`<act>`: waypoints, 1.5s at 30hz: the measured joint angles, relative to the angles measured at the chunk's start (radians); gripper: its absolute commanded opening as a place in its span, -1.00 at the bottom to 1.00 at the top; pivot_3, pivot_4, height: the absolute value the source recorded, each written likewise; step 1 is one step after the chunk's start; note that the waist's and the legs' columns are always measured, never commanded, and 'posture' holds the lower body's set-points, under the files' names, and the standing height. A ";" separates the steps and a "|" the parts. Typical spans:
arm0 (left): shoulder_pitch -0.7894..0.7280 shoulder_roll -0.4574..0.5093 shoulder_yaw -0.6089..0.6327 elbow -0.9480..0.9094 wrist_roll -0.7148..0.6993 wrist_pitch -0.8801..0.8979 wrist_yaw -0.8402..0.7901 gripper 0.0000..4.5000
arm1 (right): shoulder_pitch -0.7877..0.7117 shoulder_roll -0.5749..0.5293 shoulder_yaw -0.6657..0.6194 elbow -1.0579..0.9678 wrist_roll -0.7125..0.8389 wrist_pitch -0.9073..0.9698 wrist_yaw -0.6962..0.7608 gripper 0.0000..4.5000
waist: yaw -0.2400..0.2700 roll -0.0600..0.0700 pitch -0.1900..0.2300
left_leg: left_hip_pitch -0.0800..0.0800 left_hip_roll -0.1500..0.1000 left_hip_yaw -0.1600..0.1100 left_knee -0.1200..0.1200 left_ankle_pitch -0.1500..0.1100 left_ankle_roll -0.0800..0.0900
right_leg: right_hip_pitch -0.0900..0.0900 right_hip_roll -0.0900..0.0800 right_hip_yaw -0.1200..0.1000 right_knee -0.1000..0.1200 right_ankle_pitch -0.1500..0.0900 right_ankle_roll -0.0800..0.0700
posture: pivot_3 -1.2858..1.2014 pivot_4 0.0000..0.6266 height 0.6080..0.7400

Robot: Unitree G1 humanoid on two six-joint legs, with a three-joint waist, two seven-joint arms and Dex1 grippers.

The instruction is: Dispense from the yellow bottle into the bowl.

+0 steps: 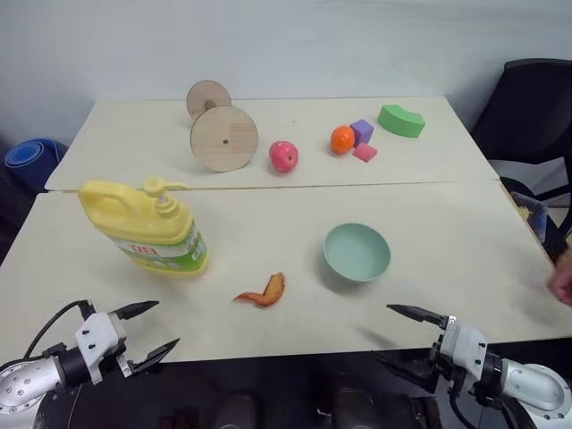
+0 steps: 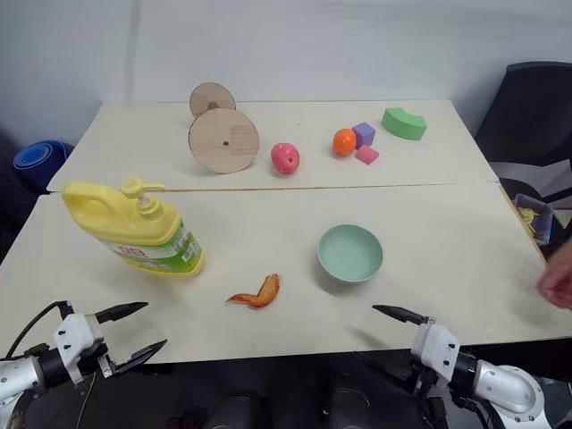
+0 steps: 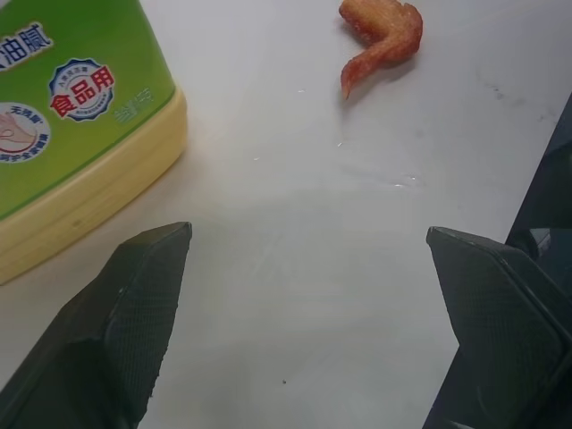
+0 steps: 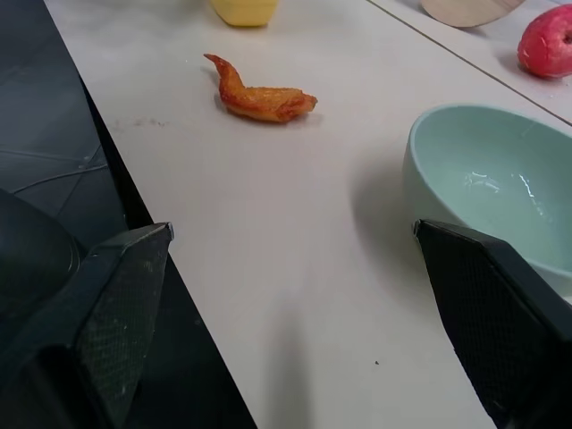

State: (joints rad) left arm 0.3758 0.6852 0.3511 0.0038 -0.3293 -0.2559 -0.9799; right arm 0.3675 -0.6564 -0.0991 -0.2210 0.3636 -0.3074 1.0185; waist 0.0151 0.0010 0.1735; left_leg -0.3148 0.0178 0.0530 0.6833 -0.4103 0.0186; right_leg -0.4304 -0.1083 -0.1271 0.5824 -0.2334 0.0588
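Left eye view: the yellow bottle stands on the table at the left, well apart from the empty bowl. Between them lies a chicken wing. Left gripper and right gripper hover at the near edge, jaws apart, holding nothing.

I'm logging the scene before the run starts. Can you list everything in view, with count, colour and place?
Squat plastic pump bottle: 1, yellow, front table, left.
Small round bowl: 1, pale mint green, front table, right of centre.
Toy chicken wing: 1, orange, between them, nearer the edge.
Wooden discs: 2, tan, rear table, left.
Apple: 1, red, rear centre.
Orange: 1, rear.
Cube: 1, purple.
Small block: 1, pink.
Curved block: 1, green, rear right.
Person's hand: 1, right edge.
Left gripper: open.
Right gripper: open.
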 measured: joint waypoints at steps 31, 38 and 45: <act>0.104 -0.039 0.092 -0.160 -0.212 0.264 -0.105 1.00 | -1.087 0.405 0.747 0.618 -0.466 0.483 0.073 0.02 | -0.043 -0.003 -0.002 | -0.004 -0.002 -0.001 0.002 0.007 -0.009 | -0.008 -0.002 -0.007 0.007 0.000 0.000 | 0.03 -0.52 1.00; 0.047 -0.053 0.047 -0.159 -0.212 0.250 -0.119 1.00 | -0.960 0.262 0.651 0.409 -0.401 0.506 0.148 -0.36 | -0.041 -0.005 -0.003 | -0.004 -0.002 -0.001 0.002 0.006 -0.009 | -0.008 -0.003 -0.008 0.006 0.000 0.000 | 0.03 -0.52 1.00; -0.044 -0.062 -0.064 -0.239 -0.222 0.281 -0.134 1.00 | -0.765 0.160 0.322 -0.036 0.004 0.757 0.162 -0.36 | -0.036 -0.002 -0.002 | -0.004 -0.002 -0.002 0.002 0.006 -0.009 | -0.006 -0.003 -0.008 0.006 0.000 0.000 | 0.03 -0.52 1.00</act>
State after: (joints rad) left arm 0.3321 0.6235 0.2869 -0.2354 -0.5509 0.0247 -1.1137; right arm -0.3979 -0.4961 0.2226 -0.2572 0.3674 0.4495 1.1803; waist -0.0210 -0.0011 0.1720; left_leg -0.3183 0.0159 0.0513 0.6853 -0.4042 0.0098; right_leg -0.4368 -0.1111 -0.1348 0.5883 -0.2330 0.0592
